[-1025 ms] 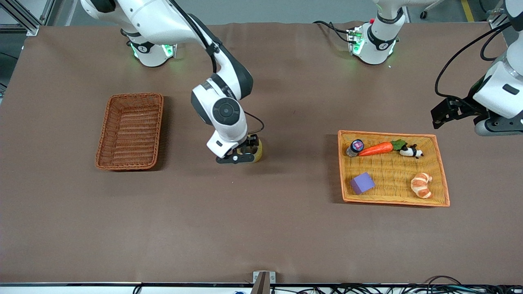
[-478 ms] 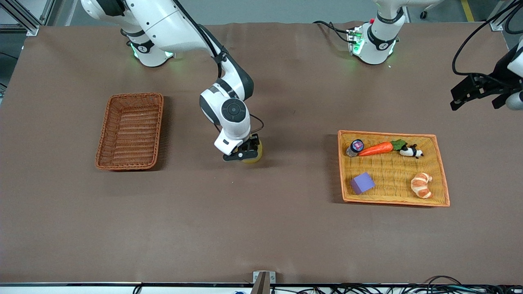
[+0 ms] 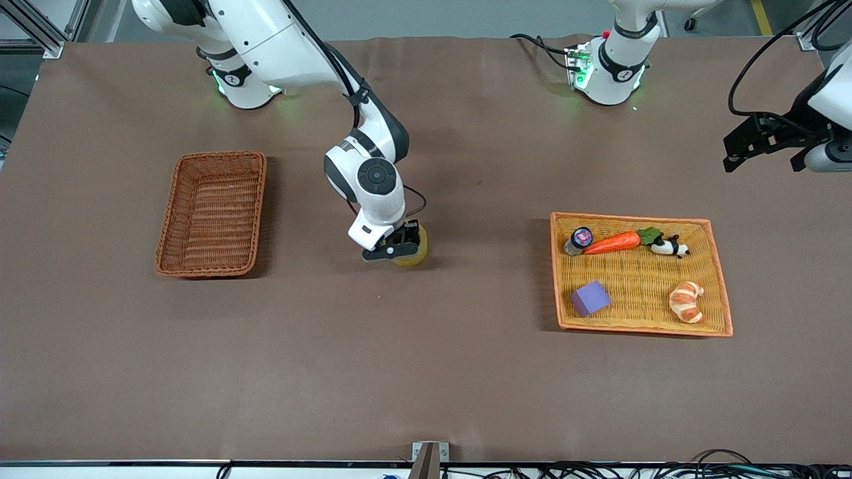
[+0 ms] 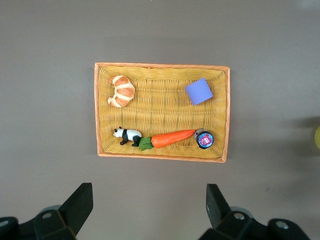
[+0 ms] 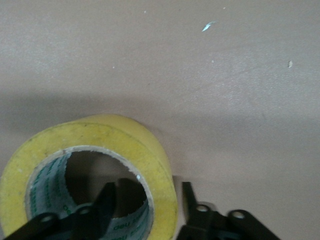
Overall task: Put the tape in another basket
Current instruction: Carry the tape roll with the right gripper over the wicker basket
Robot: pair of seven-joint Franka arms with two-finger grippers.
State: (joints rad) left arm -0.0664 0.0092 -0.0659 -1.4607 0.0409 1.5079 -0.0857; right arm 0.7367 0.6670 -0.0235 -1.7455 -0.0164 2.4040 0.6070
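The tape (image 3: 411, 245) lies flat mid-tabletop, the right tool (image 3: 395, 243) straddling its wall, one finger inside the core, not visibly clenched, so a lift looks likely. Toward the right arm's end, the basket (image 3: 212, 213) awaits it. The left tool (image 3: 765, 142) waits released above the tabletop's left-arm edge.

We see a wide table under a matte brown cloth (image 3: 426, 372), grey floor (image 3: 426, 16) past its top edge, tangled black cables (image 3: 599, 471) along its near edge.
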